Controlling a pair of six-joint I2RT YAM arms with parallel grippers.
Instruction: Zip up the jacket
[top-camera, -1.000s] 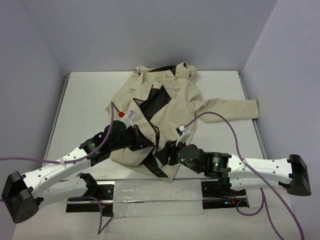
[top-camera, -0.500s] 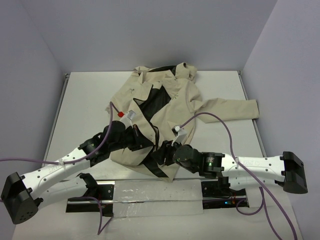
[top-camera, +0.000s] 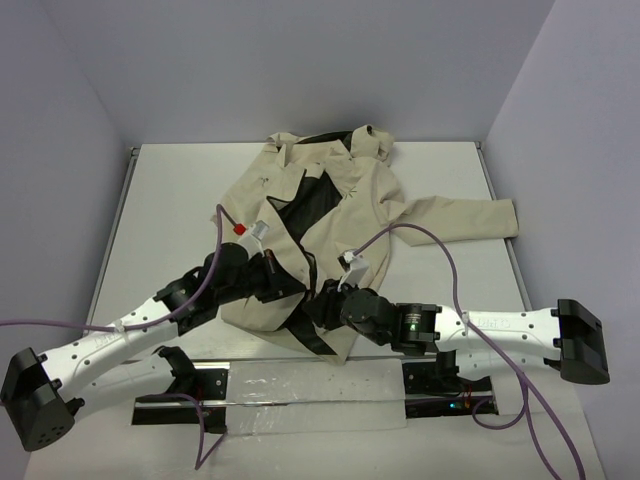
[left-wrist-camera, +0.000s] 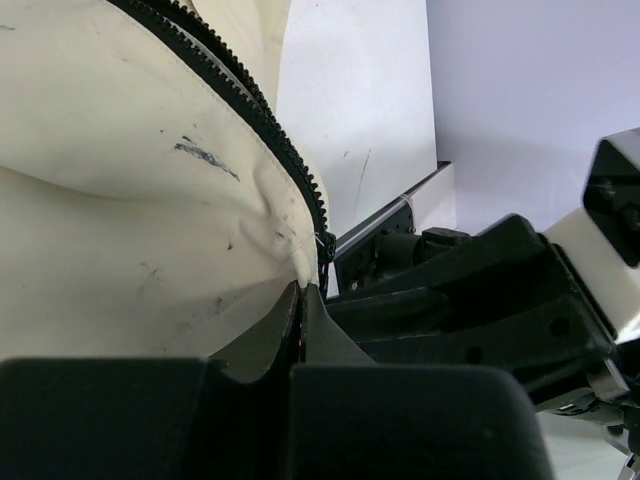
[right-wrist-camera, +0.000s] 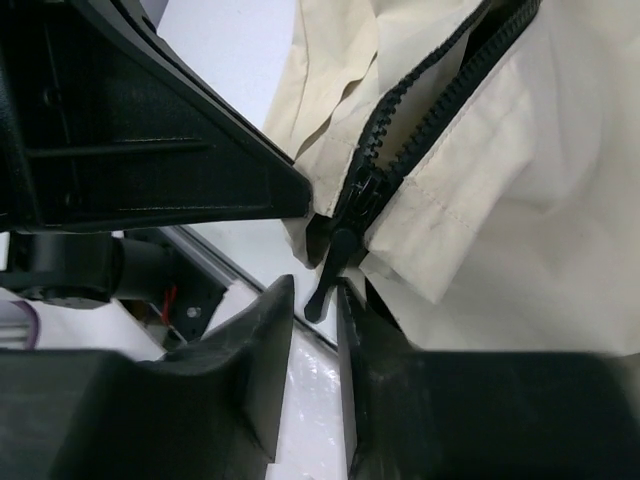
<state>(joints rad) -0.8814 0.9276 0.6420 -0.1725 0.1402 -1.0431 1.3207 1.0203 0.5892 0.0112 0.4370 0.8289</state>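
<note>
The beige jacket (top-camera: 340, 200) lies open on the white table (top-camera: 165, 200), black lining showing along its front. My left gripper (top-camera: 292, 290) is at the bottom hem, shut on the jacket's edge (left-wrist-camera: 120, 200) just below the black zipper teeth (left-wrist-camera: 270, 130). My right gripper (top-camera: 322, 305) is right beside it at the hem. In the right wrist view its jaws (right-wrist-camera: 315, 290) stand narrowly apart around the black zipper pull (right-wrist-camera: 330, 265), which hangs from the slider (right-wrist-camera: 360, 195). The left finger is clear of the pull.
The jacket's right sleeve (top-camera: 470, 215) stretches toward the right wall. A metal base rail (top-camera: 300, 385) runs along the near edge under both arms. Purple cables loop over the arms. The two grippers are very close together; the left one (right-wrist-camera: 130, 130) fills the upper left of the right wrist view.
My right arm has reached further left, bringing its gripper in against the hem beside the left gripper. The left gripper has stayed on the hem.
</note>
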